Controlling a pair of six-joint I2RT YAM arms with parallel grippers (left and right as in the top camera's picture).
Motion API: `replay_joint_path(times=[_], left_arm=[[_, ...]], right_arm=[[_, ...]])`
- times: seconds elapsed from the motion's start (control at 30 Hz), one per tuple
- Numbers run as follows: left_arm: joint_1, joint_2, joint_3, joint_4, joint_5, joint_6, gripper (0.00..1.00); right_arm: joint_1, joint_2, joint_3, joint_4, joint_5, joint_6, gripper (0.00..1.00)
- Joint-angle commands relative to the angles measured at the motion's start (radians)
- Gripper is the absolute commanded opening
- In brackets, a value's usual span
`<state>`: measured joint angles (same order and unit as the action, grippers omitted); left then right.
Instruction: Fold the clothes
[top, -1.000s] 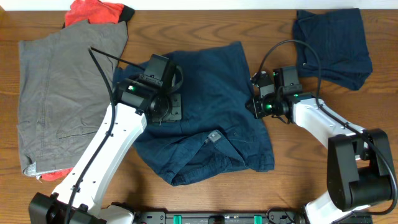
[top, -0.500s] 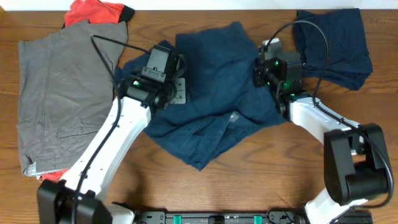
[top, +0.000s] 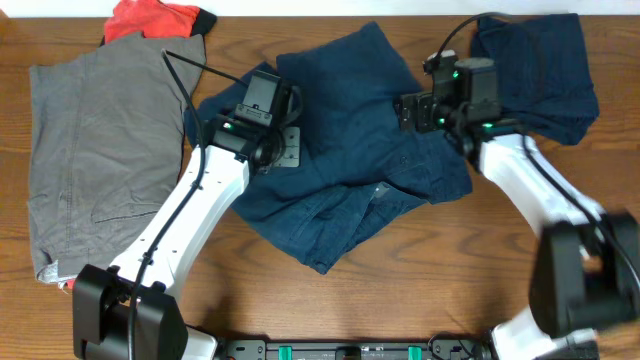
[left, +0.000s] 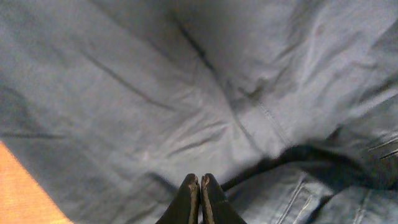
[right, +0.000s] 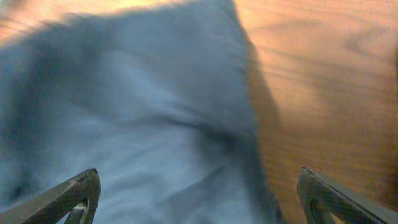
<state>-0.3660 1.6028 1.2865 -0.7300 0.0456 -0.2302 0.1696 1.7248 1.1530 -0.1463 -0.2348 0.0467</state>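
Crumpled dark navy shorts (top: 350, 150) lie in the middle of the table. My left gripper (top: 287, 148) sits over their left part. In the left wrist view its fingers (left: 200, 180) are pressed tip to tip in the air above the navy cloth (left: 186, 93), and a dark crease runs off to the right from the tips. My right gripper (top: 412, 110) hovers over the shorts' right edge. Its jaws (right: 199, 186) stand wide open with nothing between them. Below them is blurred navy cloth (right: 143, 112), with bare wood to the right.
Grey shorts (top: 100, 150) lie spread flat at the left, and a red-orange garment (top: 150, 20) shows at their top. A second navy garment (top: 535, 70) lies at the back right, with the right arm's cable over it. Bare wood is below the shorts.
Both grippers moved toward the back of the table and the right one pulled the navy shorts along, bunching them. The right gripper then opened and let the cloth go. The left closed.
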Motion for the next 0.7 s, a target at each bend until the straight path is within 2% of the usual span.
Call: replay_joint_path(times=[0.0,0.1,0.17,0.2,0.3,0.33,0.37,0.47,0.67], left_arm=[[0.039,0.002,0.009,-0.033,-0.012,0.018,0.06],[0.081,0.002,0.009,-0.052,-0.011,0.007,0.06],[0.113,0.002,0.009,-0.055,-0.008,0.007,0.06],[0.127,0.002,0.009,-0.055,-0.008,0.001,0.06],[0.16,0.002,0.009,-0.055,-0.008,-0.011,0.06],[0.167,0.002,0.009,-0.055,-0.008,-0.011,0.06],[0.171,0.002,0.009,-0.055,-0.008,-0.011,0.06],[0.175,0.002,0.009,-0.055,-0.008,-0.01,0.06],[0.175,0.002,0.009,-0.055,-0.008,-0.01,0.06]], right_arm=[[0.023,-0.112,0.031,-0.105,-0.11,0.007,0.99],[0.056,-0.113,0.027,-0.23,-0.11,-0.007,0.98],[0.079,-0.097,0.019,-0.284,-0.109,-0.043,0.83],[0.091,-0.083,0.013,-0.306,-0.109,-0.06,0.73],[0.122,-0.043,0.006,-0.345,-0.11,-0.063,0.27],[0.133,-0.029,0.005,-0.358,-0.11,-0.063,0.17],[0.146,-0.014,0.005,-0.374,-0.11,-0.063,0.1],[0.188,0.024,0.005,-0.433,-0.11,-0.063,0.02],[0.26,0.045,-0.004,-0.573,-0.101,-0.059,0.01]])
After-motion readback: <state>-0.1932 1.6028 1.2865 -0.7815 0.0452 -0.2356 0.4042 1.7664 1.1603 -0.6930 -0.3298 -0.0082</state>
